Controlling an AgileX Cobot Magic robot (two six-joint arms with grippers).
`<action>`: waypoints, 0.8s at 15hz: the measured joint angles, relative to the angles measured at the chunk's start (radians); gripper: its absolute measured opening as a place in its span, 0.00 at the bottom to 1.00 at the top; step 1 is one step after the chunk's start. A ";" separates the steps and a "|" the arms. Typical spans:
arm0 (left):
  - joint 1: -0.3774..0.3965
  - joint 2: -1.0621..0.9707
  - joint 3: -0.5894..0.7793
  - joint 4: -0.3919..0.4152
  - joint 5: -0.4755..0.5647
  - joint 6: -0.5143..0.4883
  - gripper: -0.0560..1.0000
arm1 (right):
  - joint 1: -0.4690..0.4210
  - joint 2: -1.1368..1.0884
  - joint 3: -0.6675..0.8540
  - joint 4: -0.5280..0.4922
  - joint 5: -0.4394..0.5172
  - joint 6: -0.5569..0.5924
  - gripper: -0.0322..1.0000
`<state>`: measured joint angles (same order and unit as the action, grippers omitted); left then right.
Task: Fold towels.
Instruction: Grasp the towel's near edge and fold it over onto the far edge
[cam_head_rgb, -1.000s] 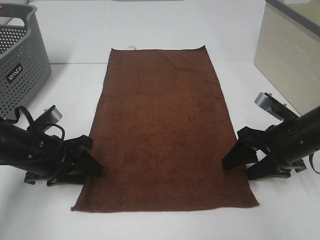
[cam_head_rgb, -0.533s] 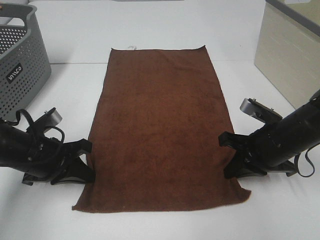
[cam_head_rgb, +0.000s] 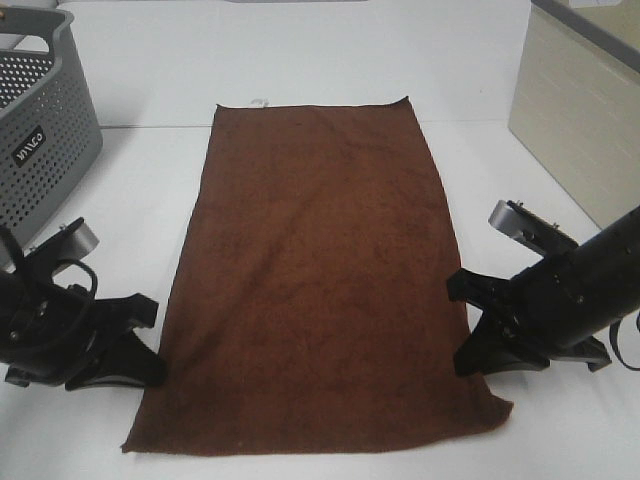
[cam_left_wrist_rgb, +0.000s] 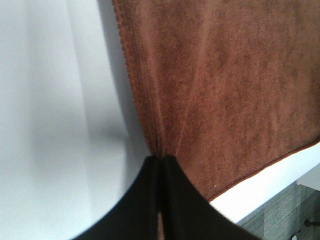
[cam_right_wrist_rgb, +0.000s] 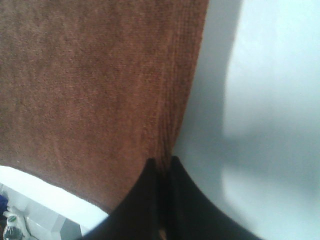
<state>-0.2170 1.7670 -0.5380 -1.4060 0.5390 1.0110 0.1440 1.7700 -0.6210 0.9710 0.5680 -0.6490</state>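
One towel (cam_head_rgb: 320, 270) lies spread flat in a single layer on the white table (cam_head_rgb: 420, 60), in the middle between my two arms. Its long axis runs straight away from the rig. One short edge sits close to me. The other points at the far side of the table and carries a small white tag (cam_head_rgb: 258, 102) near its left corner.

The cloth is dark reddish-brown terry, plain and matte, with a narrow stitched hem along its edges. The near corners flare outward a little past the grip points.

My left gripper (cam_head_rgb: 152, 345) is low at the table on the left long edge, toward the near end. In the left wrist view I see its jaws pressed together on the hem, with creases fanning out into the cloth from the pinch. My right gripper (cam_head_rgb: 466, 328) sits opposite on the right long edge, its jaws likewise clamped on the hem, the fabric puckered where it enters them.

Off to the far left stands a grey basket (cam_head_rgb: 45, 140), well apart from the towel.
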 joint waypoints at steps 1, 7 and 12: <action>0.000 -0.026 0.038 0.002 0.000 0.000 0.05 | 0.000 -0.018 0.037 -0.001 0.000 0.000 0.03; 0.000 -0.181 0.236 0.016 0.011 -0.003 0.05 | 0.002 -0.163 0.260 0.009 0.000 -0.001 0.03; -0.001 -0.182 0.132 0.022 0.016 -0.070 0.05 | 0.003 -0.168 0.142 0.006 0.001 -0.001 0.03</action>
<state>-0.2180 1.5850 -0.4060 -1.3840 0.5550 0.9410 0.1470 1.6020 -0.4790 0.9770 0.5690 -0.6500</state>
